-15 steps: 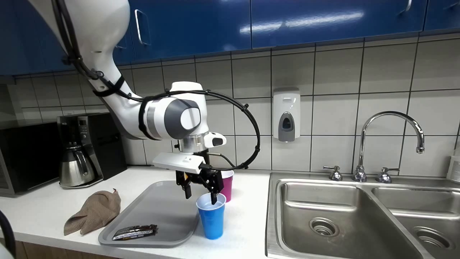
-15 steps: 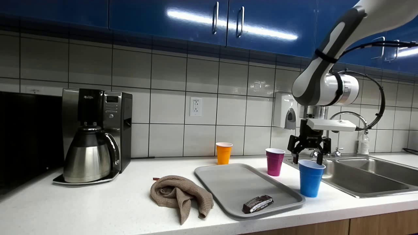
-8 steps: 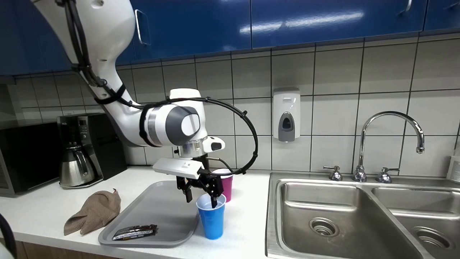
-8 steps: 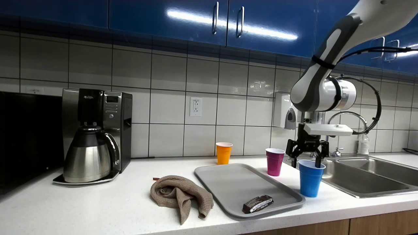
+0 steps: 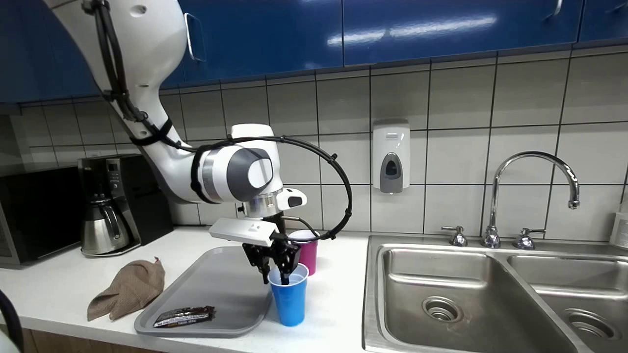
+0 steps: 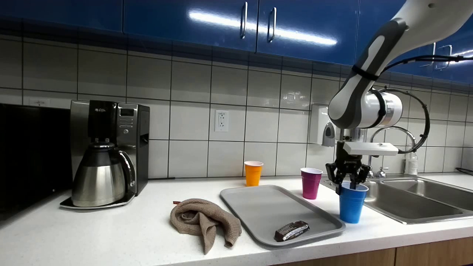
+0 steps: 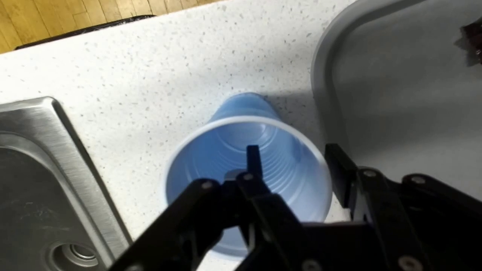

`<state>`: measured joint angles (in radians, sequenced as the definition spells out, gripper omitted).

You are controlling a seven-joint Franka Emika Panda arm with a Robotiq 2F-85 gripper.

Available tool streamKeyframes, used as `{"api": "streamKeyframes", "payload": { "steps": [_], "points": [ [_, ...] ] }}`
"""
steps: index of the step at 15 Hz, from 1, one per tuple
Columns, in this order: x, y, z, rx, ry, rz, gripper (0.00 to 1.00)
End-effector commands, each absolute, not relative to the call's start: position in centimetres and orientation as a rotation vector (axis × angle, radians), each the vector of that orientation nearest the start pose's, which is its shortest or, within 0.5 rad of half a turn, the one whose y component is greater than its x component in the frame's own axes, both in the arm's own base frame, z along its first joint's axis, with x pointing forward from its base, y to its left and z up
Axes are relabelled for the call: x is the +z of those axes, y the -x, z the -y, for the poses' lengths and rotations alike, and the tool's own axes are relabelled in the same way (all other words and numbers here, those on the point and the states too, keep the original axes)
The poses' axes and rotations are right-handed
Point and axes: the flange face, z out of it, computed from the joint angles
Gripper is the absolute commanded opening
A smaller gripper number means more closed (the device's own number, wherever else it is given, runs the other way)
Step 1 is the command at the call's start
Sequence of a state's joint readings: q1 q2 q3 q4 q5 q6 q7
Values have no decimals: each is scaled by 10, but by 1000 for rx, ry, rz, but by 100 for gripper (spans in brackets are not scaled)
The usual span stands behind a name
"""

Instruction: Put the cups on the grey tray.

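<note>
Tray (image 6: pixel 266 207) mid. & back free; wrapped bar (image 6: pixel 292 231) blocks nr. front edge.

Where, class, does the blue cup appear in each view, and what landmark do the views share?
In an exterior view: blue cup low, just left of centre.
In an exterior view: blue cup low, right of centre.
Wrist view: blue cup central, seen from above.
Shared landmark: grey tray, left of the cup in both exterior views, right of it in the wrist view.

Three cups (image 6: pixel 253 175) (image 6: pixel 311 185) (image 6: pixel 353 207), one tray (image 6: pixel 266 207), one wrapped bar (image 6: pixel 292 231), one cloth (image 6: pixel 207 218), one coffee maker (image 6: pixel 127 142), two sink basins (image 5: pixel 436 267) (image 5: pixel 579 274)
</note>
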<state>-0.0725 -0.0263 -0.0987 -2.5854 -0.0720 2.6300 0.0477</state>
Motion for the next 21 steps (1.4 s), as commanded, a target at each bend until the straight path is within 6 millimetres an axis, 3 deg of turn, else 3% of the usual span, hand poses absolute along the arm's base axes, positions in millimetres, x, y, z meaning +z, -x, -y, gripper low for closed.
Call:
{"api": "streamKeyframes", "payload": {
  "steps": [1,4,7,12,21],
  "points": [
    [277,-447,72,-132,3176,-267,18],
    [276,-447,72,-132,3177,-266,0],
    [278,-447,73,-138,3183,-266,0],
    [299,-452,66,-149,3215,-225,1],
    [318,-457,7,-180,3228,-39,1]
  ]
}}
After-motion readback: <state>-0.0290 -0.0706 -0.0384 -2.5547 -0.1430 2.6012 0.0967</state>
